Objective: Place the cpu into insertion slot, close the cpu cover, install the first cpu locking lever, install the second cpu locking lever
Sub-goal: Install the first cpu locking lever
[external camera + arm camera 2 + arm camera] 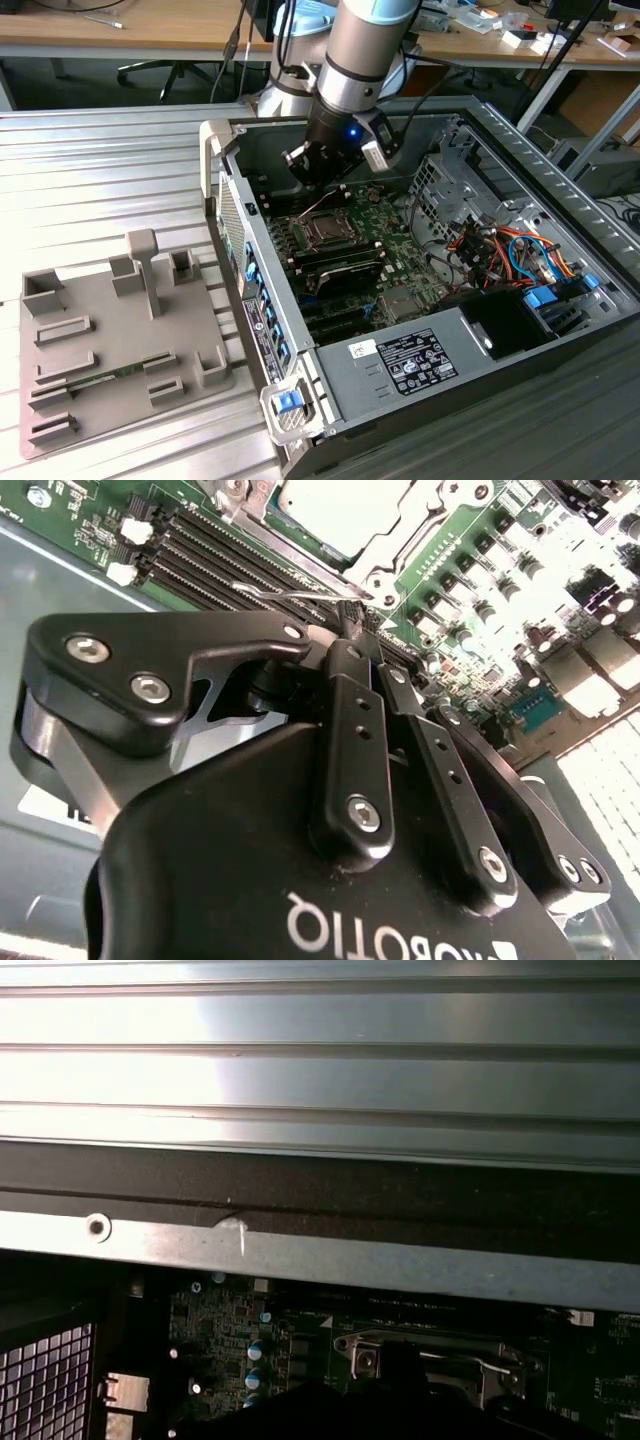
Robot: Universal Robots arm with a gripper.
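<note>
On the exterior view's left, a grey moulded fixture tray [110,340] is lying on the ribbed metal surface [90,170]. Rightward, the thin square silver cpu cover [325,228] is sitting closed on its socket. The black tool [352,632], fingers drawn together and empty, is hovering above; any misalignment could bend the thin wire locking lever [285,592].

Arm [355,50] angled down; pincer [345,630] fingers together.
</note>
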